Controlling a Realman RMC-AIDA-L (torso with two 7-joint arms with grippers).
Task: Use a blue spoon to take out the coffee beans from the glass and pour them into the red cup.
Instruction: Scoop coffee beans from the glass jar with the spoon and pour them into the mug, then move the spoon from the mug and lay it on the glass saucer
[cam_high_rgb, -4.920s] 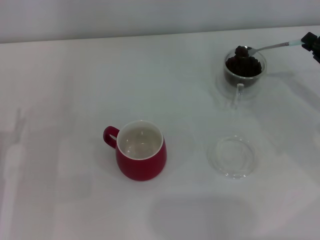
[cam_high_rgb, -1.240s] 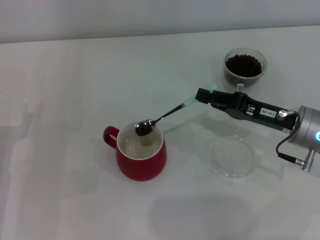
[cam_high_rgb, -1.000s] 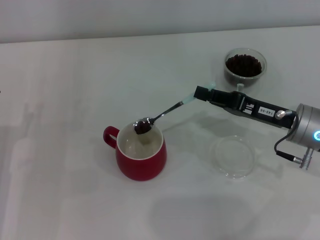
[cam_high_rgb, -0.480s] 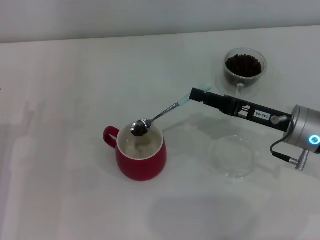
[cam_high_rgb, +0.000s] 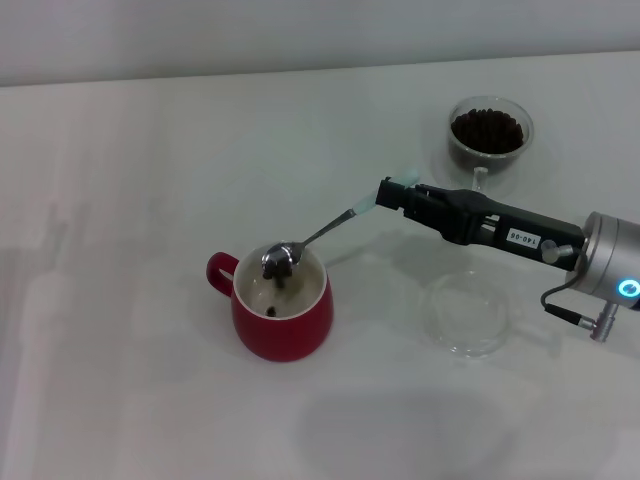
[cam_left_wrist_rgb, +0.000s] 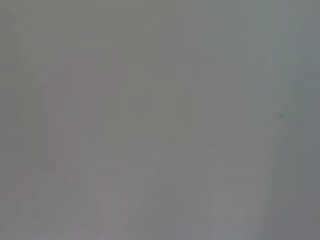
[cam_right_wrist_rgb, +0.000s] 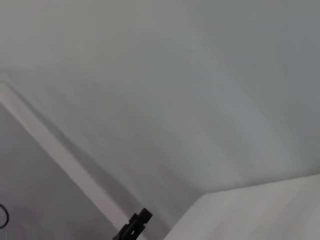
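Red cup has a few coffee beans from the blue spoon clenched by the right gripper's fingers, while the glass looks pretty full.

blue spoon tipped | coffee beans now in red cup (a few)

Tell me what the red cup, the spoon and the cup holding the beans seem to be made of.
The red cup: probably glazed ceramic, glossy dark red outside, white inside. The blue spoon: shiny metal bowl and neck; the pale blue handle looks like plastic, held in the right gripper. The glass: clear glass, since the coffee beans show through its wall.
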